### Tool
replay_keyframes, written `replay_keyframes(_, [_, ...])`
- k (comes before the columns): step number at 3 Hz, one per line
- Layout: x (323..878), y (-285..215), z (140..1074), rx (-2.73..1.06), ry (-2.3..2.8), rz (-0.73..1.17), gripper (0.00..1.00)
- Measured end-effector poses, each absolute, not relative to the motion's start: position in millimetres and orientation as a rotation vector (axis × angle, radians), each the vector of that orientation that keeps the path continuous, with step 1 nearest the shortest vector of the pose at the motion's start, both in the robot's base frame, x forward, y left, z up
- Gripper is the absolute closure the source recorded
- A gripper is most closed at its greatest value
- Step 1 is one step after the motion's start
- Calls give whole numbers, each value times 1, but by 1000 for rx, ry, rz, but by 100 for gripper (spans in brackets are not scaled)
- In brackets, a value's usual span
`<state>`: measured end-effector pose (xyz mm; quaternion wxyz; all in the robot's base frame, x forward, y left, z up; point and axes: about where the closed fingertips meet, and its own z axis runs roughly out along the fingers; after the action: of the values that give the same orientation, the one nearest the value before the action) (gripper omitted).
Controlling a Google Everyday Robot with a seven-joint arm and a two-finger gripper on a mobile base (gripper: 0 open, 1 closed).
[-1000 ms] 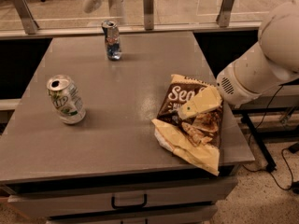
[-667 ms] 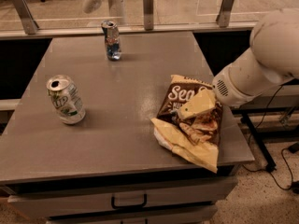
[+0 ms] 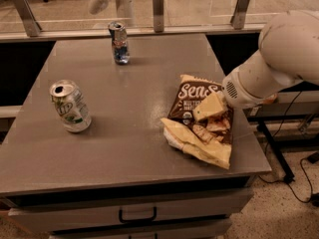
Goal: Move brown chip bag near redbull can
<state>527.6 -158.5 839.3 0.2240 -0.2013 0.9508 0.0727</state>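
Observation:
The brown chip bag (image 3: 191, 97) lies flat on the right side of the grey table (image 3: 129, 133), close to its right edge, with its pale yellow lower part toward the front. My gripper (image 3: 209, 107) is on top of the bag's middle, reaching in from the right on the white arm (image 3: 279, 59). The redbull can (image 3: 119, 43) stands upright at the back of the table, well apart from the bag to the far left of it.
A green-and-white 7UP can (image 3: 71, 106) stands on the left side of the table. A glass rail with metal posts (image 3: 158, 6) runs behind the table. A drawer with a handle (image 3: 137, 215) sits below the front edge. Cables lie on the floor at the right.
My gripper has moved a little to the left, further onto the bag. The bag's front end has drawn back a little, and both cans stay where they were.

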Motion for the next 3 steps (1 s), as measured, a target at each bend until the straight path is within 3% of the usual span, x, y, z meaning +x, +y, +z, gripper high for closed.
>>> replay_keyframes(1, [555,-153,853,-558,2555,189,88])
replay_keyframes(2, [589,-140,872,-558,2470,198,100])
replay_keyframes(3, [624,-117,890,-545,2387,224,100])
